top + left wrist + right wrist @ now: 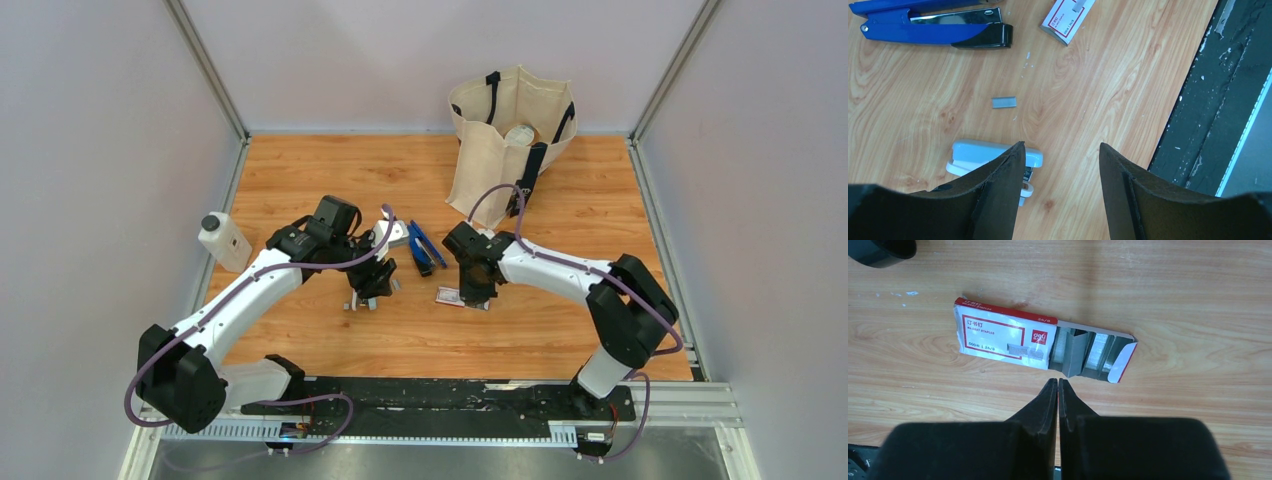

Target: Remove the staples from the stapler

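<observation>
A robotics lab cell: plain grey wall panels (90,150) on aluminium frame posts (205,65) enclose a wood-grain table (300,175).

Counting things
One blue stapler (923,32), one white stapler (990,154), one staple box (1005,340), one staple strip (1004,102), one bag (500,150), one bottle (225,242).

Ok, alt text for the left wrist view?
The open left tool hangs over a wooden table, one finger partly hiding a white oblong object. Beyond lie a staple strip, the blue stapler swung open, and a red-and-white box.
</observation>
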`<action>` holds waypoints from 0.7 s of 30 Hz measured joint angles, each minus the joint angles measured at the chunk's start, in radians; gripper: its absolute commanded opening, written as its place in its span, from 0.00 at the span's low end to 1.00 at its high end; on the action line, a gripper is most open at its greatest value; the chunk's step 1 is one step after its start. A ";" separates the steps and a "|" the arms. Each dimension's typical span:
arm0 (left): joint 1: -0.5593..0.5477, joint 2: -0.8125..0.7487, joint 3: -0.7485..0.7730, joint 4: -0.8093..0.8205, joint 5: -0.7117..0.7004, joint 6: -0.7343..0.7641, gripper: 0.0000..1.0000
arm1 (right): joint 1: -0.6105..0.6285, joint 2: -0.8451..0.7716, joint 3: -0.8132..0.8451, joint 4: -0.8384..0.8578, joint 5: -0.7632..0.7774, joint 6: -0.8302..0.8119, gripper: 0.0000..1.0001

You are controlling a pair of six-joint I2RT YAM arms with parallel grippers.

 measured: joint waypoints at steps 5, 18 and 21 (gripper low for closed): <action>-0.003 0.000 0.000 0.000 0.000 0.000 0.64 | -0.019 -0.062 0.000 -0.013 0.008 -0.006 0.06; -0.011 0.002 0.000 0.000 0.000 0.000 0.64 | -0.061 -0.095 -0.077 0.016 -0.017 -0.010 0.01; -0.011 0.004 0.000 0.000 0.000 0.000 0.64 | -0.061 -0.090 -0.080 0.035 -0.031 -0.010 0.01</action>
